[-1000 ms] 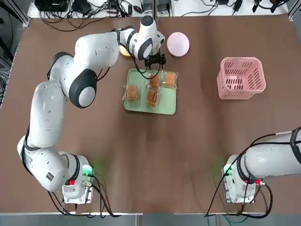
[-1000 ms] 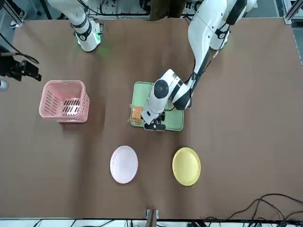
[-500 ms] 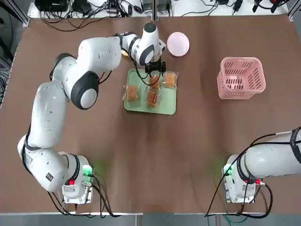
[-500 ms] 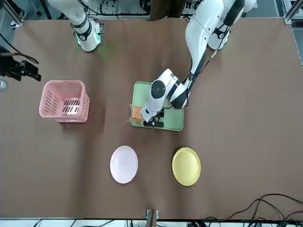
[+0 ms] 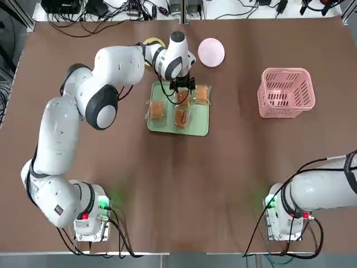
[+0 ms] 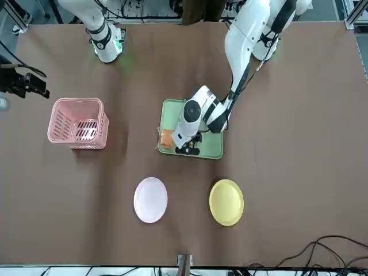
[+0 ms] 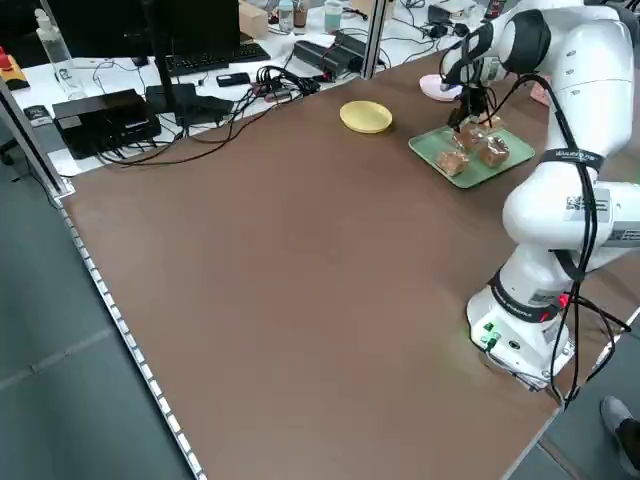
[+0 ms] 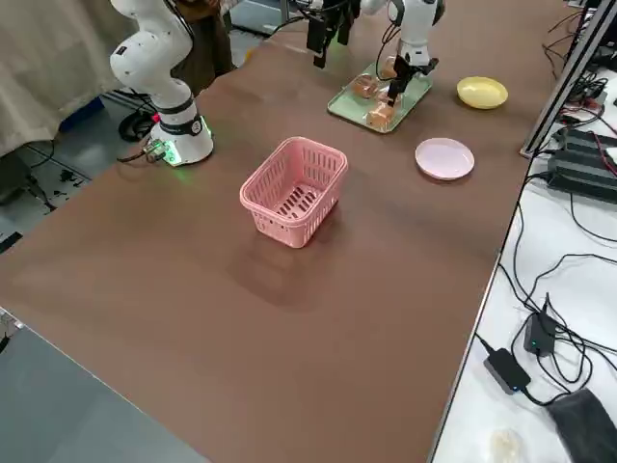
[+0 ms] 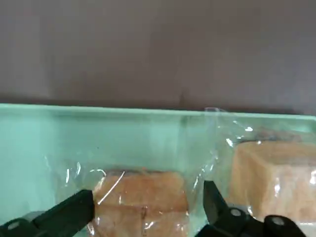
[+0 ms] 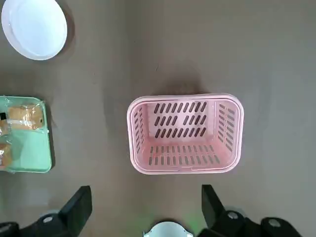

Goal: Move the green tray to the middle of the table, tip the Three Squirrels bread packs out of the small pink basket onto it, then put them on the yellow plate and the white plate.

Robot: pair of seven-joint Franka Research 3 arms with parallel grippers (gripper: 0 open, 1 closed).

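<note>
While the left tool (image 9: 148,190) points down, spread open above the green tray (image 9: 39,143), its arm arches forward.

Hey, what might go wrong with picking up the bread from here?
The left gripper hangs open around one pack, and a neighbouring pack lies close beside it, so a finger may snag that loose wrapper. The clear film could also slip when squeezed, or a low finger might nudge the green tray.
</note>
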